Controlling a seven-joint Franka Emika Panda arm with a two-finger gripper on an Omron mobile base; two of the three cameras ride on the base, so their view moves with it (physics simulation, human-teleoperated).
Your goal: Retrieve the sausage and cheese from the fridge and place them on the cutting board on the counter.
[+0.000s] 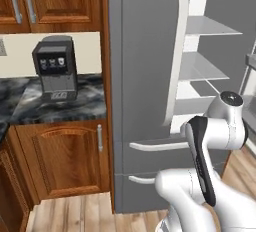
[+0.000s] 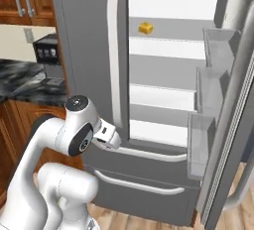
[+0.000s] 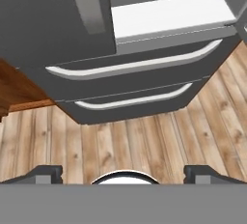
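Note:
The grey fridge (image 1: pixel 145 76) has its left door shut and its right door swung open, showing white shelves. The yellow-orange cheese (image 2: pixel 145 28) lies on an upper shelf, toward its left side. The sausage and the cutting board are out of view. The dark marbled counter (image 1: pixel 90 101) runs to the left of the fridge. My gripper (image 3: pixel 123 172) is open, its fingertips (image 3: pixel 48 172) far apart with nothing between them. It points down at the fridge's two lower drawers and the floor. My hand (image 2: pixel 105 136) hangs low before the shut left door, well below the cheese.
A grey coffee machine (image 1: pixel 55 68) stands on the counter above reddish-brown cabinets (image 1: pixel 65 156). The open right door (image 2: pixel 233 125) carries three bins (image 2: pixel 211 95) and juts out at the right. Curved white drawer handles (image 3: pixel 135 66) sit above the wooden floor (image 3: pixel 144 141).

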